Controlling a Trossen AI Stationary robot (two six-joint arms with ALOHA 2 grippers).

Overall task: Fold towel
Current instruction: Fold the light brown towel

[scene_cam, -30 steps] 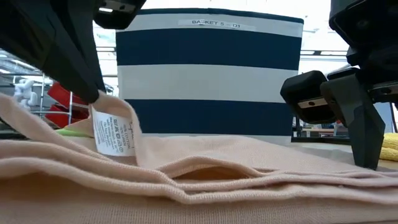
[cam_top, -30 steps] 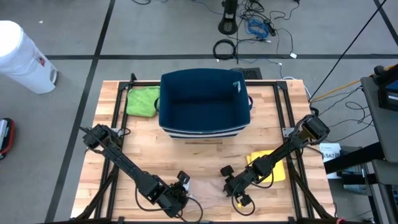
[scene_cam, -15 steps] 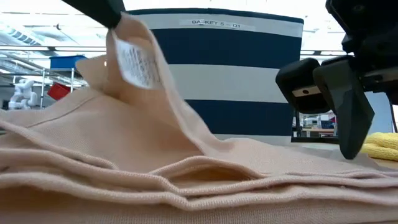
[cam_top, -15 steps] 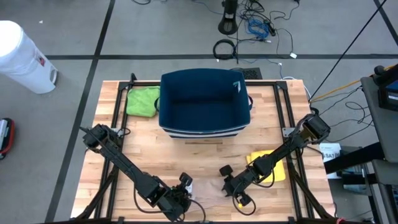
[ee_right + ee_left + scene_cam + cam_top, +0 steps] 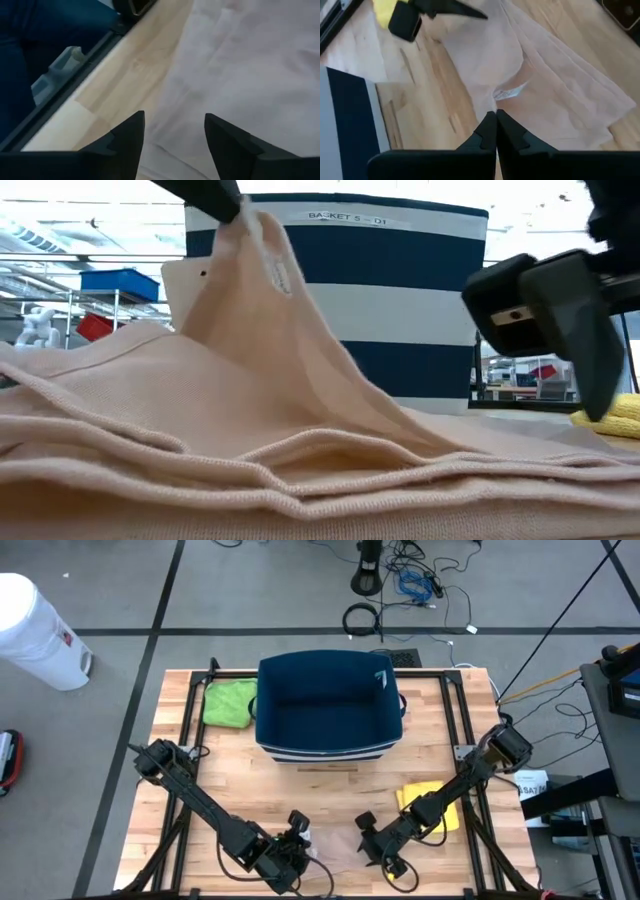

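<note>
The fold looks to be under way but not finished: the beige towel (image 5: 300, 450) lies at the near edge of the worktop (image 5: 330, 790), in front of the navy-and-white striped basket (image 5: 330, 705), and in the low view it already shows several stacked layers along its near side, while one corner, the one carrying a white care label (image 5: 509, 93), is raised well above the rest. The left end effector (image 5: 291, 845) is pinched shut on that lifted corner, as its wrist view shows with the two fingers pressed together around the cloth. The right end effector (image 5: 172, 135) hovers just over the towel's other side with its jaws spread apart and nothing between them. What is left, by my reading, is to carry the raised corner across and lay it flat, then smooth or fold again if a smaller packet is wanted. Counted: one beige towel, one basket, one green cloth (image 5: 230, 700) on the far left of the worktop beside the basket, one yellow cloth (image 5: 425, 802) under the right arm, and two arms.
</note>
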